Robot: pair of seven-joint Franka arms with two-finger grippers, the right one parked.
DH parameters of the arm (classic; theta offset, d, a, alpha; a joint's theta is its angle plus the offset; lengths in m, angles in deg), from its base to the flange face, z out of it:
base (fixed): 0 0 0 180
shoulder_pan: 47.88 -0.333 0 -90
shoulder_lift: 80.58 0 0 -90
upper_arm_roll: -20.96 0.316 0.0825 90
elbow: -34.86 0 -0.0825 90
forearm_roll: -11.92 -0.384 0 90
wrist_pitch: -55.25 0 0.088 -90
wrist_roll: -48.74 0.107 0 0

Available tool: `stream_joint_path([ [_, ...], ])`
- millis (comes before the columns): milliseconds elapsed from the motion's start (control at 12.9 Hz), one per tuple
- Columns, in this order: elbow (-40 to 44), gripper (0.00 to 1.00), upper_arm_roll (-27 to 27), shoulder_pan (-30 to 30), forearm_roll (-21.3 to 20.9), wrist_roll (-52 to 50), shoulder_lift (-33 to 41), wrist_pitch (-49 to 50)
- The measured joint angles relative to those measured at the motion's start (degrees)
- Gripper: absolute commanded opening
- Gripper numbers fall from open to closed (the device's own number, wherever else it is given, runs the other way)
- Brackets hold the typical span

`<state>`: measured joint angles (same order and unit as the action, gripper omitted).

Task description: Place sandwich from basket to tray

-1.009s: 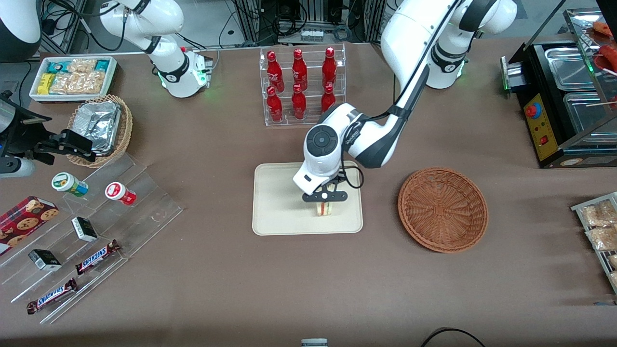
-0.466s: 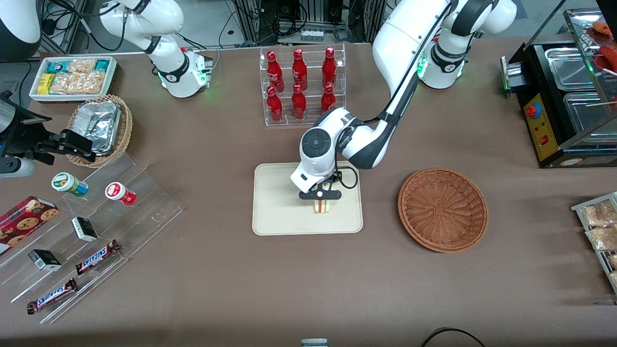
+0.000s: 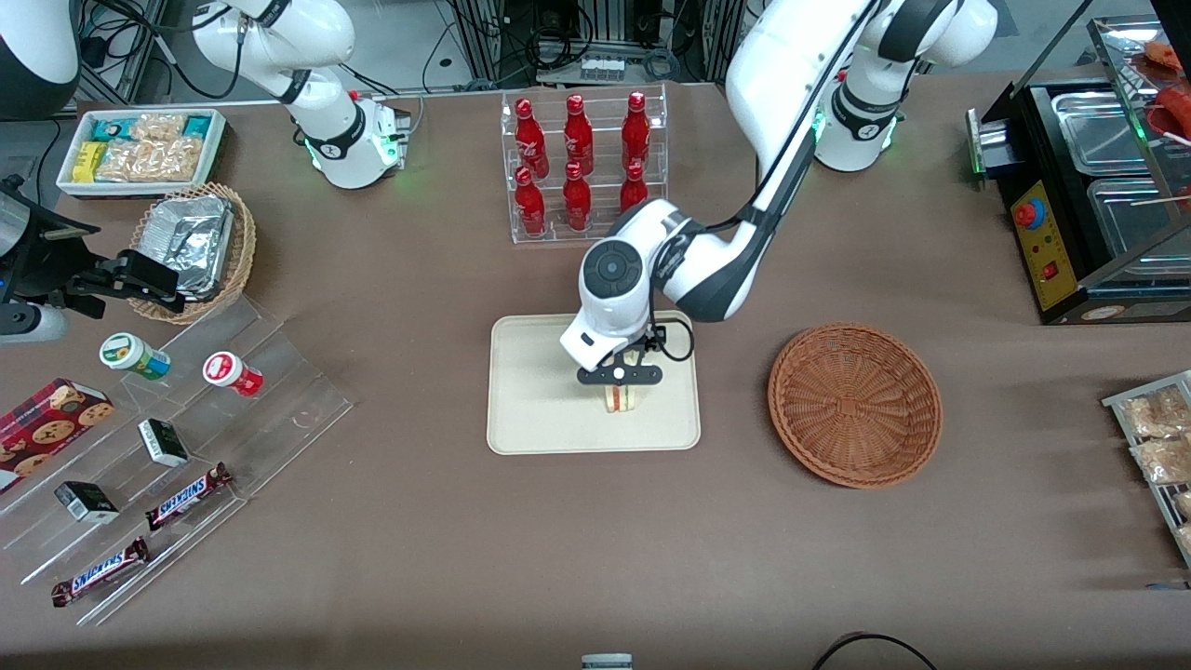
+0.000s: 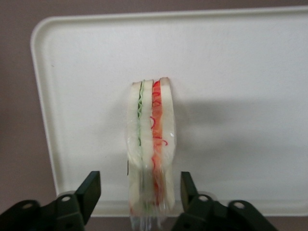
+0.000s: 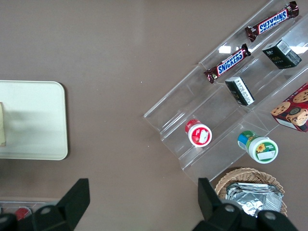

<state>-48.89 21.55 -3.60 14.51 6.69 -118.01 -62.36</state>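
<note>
The sandwich stands on edge on the cream-white tray, its red and green filling facing up. It rests in the half of the tray toward the working arm's end. My left gripper hangs straight over it, open. One black finger is on each side of the wedge, with a gap showing on both sides. The round reddish-brown basket lies beside the tray, toward the working arm's end, with nothing in it.
A clear rack of red bottles stands farther from the camera than the tray. Toward the parked arm's end are a tiered acrylic stand with snacks, a tan wicker basket of foil containers and a white snack bin. A black food warmer stands at the working arm's end.
The gripper and sandwich shifted slightly toward the parked arm's end and a little farther from the camera. In the last half second they hardly moved.
</note>
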Motion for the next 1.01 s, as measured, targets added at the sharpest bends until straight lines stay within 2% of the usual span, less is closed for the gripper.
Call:
stream_joint_path([
  [621, 1.45, 1.0, 2.41, -4.97, -0.14, 0.45, 17.76, 15.62],
  [1009, 1.43, 1.0, 4.73, -14.05, -0.54, 15.4, 26.59, 25.9],
])
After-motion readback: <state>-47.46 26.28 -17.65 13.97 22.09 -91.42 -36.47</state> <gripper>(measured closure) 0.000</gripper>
